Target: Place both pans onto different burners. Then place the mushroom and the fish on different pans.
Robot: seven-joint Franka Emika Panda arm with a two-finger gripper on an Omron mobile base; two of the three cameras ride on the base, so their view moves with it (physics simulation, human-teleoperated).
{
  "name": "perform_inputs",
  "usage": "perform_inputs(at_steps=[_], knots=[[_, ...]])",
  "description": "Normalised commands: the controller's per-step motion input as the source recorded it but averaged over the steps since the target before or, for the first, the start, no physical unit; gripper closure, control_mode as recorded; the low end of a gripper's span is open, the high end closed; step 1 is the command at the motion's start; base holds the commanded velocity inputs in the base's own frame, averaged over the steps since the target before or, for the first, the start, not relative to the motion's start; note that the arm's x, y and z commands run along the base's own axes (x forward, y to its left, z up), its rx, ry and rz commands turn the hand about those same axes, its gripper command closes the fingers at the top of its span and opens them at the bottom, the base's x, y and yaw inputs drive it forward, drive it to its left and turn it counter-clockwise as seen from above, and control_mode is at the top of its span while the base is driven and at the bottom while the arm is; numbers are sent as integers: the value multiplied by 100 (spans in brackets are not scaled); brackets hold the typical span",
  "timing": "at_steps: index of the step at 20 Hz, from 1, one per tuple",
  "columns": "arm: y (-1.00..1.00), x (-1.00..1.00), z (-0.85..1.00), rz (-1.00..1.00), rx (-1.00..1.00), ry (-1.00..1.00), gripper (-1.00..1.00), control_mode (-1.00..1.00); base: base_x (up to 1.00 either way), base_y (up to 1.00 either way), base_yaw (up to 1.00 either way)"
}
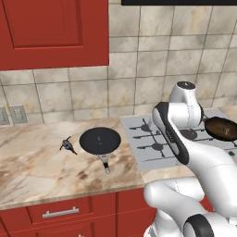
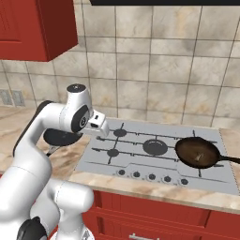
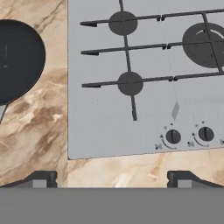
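Marble counter (image 1: 37,171), black pan (image 1: 100,140) empty; brown pan (image 2: 198,152) on cooktop (image 2: 140,164); fingers (image 3: 43,178) spread

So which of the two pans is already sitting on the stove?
The deeper dark brown pan, resting over a right-hand burner of the cooktop. The flat black pan lies on the marble counter left of it.
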Motion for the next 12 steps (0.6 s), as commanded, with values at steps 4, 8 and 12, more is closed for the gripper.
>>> perform_inputs(at_steps=[4,8,12], knots=[[0,0,0,0,0,0,-100,100,5,18,0],[0,0,0,0,0,0,-100,100,0,46,0],[0,0,0,0,0,0,-100,100,3,37,0]])
